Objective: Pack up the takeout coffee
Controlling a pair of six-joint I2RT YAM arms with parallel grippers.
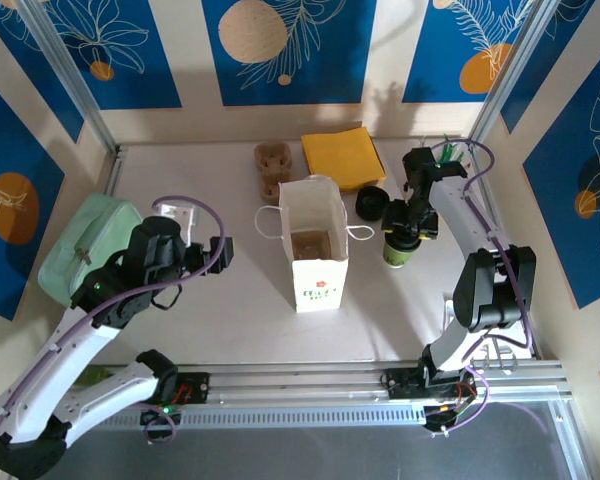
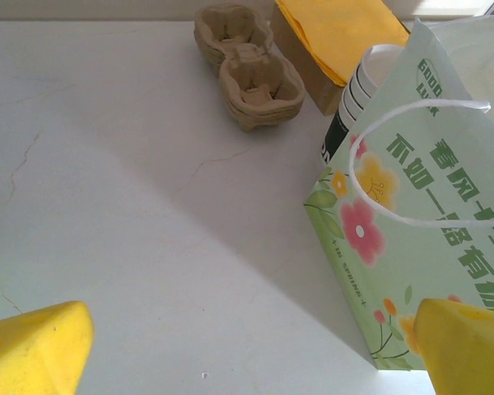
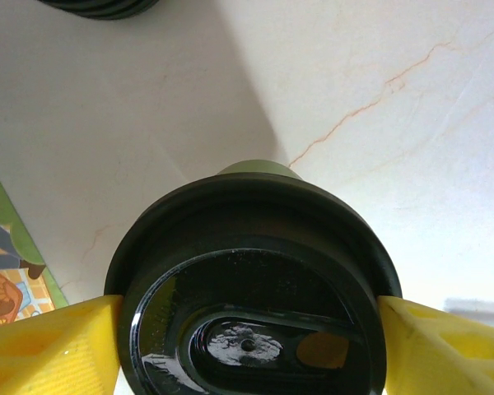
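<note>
The right tool [image 3: 247,350] clamps the lidded takeout coffee [image 3: 245,239] near the paper bag [image 1: 320,275]; the left tool [image 2: 251,350] gapes wide, empty.

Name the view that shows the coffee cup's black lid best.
Right wrist: the lid is close and sharp, held in the right gripper. Top external shows the cup small, its lid mostly under the gripper.

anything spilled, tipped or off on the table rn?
Nothing stands out. The paper bag stands upright and open. The takeout coffee is upright with its black lid seated, clamped by the right gripper. No spill shows on the table around it.
</note>
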